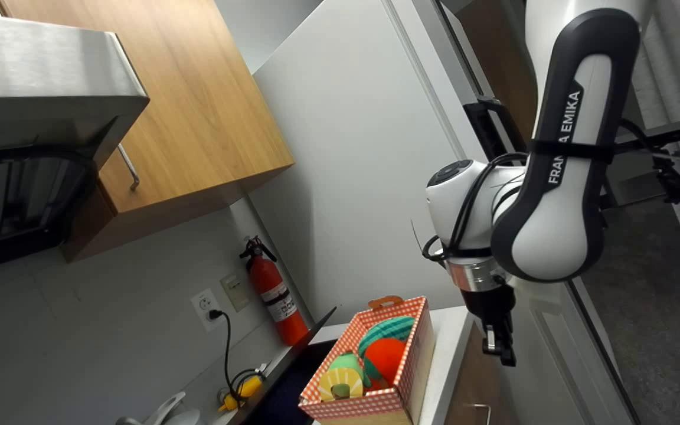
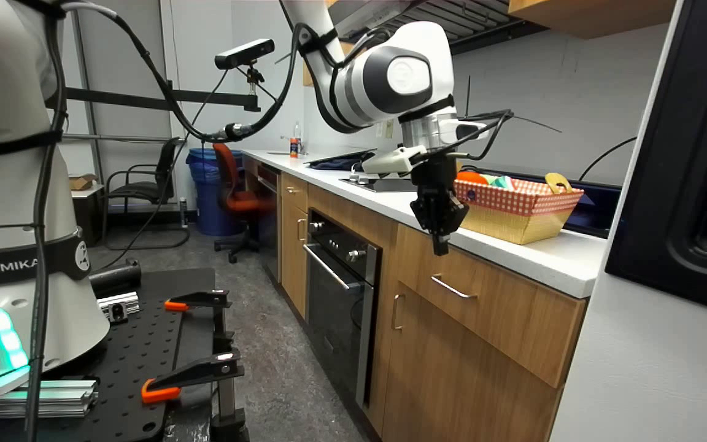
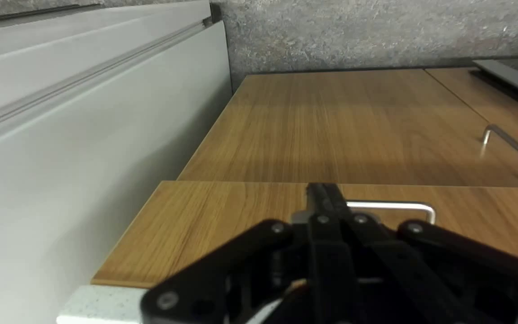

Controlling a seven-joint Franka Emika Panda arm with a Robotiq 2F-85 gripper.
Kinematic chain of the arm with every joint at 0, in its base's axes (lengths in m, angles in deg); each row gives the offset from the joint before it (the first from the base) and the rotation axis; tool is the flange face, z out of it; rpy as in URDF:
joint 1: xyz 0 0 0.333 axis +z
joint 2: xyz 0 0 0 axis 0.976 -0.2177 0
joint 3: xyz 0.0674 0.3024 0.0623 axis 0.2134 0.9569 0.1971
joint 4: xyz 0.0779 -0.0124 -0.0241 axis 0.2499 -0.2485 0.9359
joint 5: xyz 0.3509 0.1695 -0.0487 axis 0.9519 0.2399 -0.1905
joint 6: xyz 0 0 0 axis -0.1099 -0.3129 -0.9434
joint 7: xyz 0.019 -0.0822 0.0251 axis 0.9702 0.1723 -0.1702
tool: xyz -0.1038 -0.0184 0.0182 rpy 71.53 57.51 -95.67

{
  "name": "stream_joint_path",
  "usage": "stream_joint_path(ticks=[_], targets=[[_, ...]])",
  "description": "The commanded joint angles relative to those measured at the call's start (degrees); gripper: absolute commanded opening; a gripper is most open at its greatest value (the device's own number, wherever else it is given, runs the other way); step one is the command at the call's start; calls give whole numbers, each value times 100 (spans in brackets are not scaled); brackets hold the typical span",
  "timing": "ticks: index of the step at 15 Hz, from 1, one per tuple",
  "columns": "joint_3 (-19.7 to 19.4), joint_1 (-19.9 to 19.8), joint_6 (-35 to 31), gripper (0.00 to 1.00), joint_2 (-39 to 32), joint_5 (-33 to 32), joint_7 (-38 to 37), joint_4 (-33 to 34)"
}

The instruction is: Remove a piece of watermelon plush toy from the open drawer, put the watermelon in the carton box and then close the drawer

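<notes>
Watermelon plush (image 1: 392,329): in an exterior view, inside the carton box (image 1: 419,361), left of your gripper (image 1: 500,349).
Counter (image 2: 557,253): in an exterior view, bearing that carton box, right of and beyond your gripper.
Drawer (image 3: 227,225): in the wrist view, beyond your gripper, its jaws drawn together.
</notes>
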State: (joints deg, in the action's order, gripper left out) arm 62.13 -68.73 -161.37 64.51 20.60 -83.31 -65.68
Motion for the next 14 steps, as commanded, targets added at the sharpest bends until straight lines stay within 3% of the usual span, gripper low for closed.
stream_joint_path(ticks=[1,14], targets=[[208,-81,525,0,841,-211,-269,-504],[1144,-447,1370,0,2968,-219,-244,-1888]])
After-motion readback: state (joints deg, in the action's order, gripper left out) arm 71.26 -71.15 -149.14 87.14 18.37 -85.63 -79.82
